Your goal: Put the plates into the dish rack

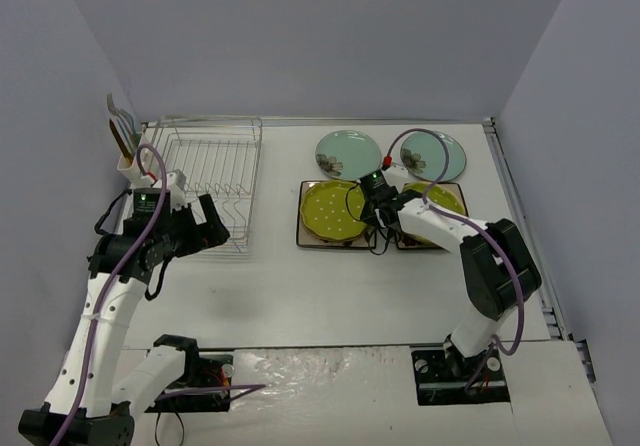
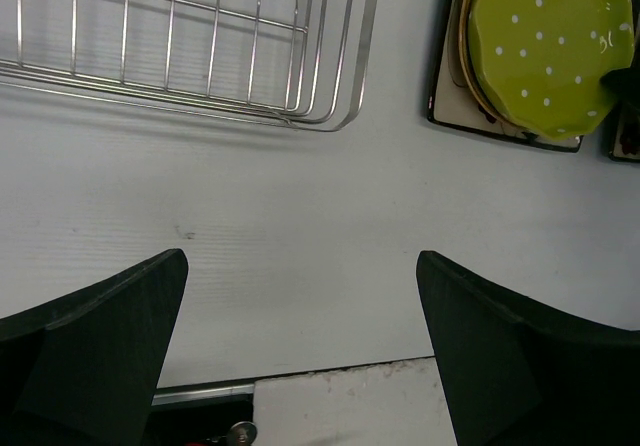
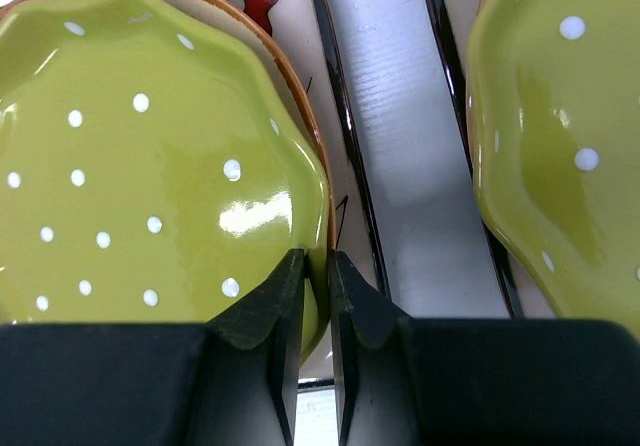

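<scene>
Right gripper point(image 3: 318, 258): jaws drawn together on the near-right rim of the left green plate point(image 1: 333, 212), one finger above the rim and one below; the plate is pinched between them.

Left green plate: lime with white dots, wavy edge; it sits on top of a stack at the middle of the table point(image 1: 330, 296), to the right of the dish rack point(image 1: 210, 181) and apart from it; directly under it lies a cream plate point(image 3: 298, 106) with a brown rim; under that lies a square plate point(image 2: 447, 101) with a dark rim and a red flower.

Right green plate point(image 3: 560, 136): same pattern; it rests on a second square plate just beside the first stack, with a narrow strip of bare table between the two; the right arm partly covers it in the top view.

Teal plates: two, one at point(image 1: 348, 152) and one at point(image 1: 432, 154); both lie flat side by side behind the stacks.

Dish rack: silver wire, at the rear left of the table; no plate stands in it; a white utensil holder point(image 1: 130, 164) with utensils hangs at its left end.

Left gripper point(image 2: 302, 266): jaws spread wide, nothing between them; it hovers above the table at the front right corner of the rack.
</scene>
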Controlling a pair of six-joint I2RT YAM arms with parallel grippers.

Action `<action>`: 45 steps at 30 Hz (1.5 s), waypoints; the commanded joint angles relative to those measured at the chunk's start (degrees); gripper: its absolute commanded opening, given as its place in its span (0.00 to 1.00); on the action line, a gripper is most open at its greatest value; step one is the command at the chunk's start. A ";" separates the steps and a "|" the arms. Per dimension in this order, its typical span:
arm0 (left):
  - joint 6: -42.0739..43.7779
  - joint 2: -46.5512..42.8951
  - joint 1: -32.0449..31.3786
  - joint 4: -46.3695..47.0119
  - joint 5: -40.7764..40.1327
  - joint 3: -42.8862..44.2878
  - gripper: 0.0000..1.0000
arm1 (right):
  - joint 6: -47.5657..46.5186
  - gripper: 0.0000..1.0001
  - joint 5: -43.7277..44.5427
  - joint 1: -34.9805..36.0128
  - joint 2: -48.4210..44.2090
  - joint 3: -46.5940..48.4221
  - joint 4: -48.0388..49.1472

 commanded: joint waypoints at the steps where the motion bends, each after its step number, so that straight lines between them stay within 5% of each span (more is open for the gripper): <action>1: -9.82 1.41 -4.01 8.19 2.50 0.15 0.97 | 0.87 0.00 1.72 0.41 -6.49 4.15 -0.36; 20: -39.55 24.56 -27.05 25.02 -5.34 2.12 0.97 | 8.17 0.00 -8.27 0.21 -11.41 3.53 -5.62; 45: -52.70 41.86 -29.48 34.78 -4.39 3.89 0.95 | 13.97 0.00 -14.68 0.13 -15.66 -0.85 -5.63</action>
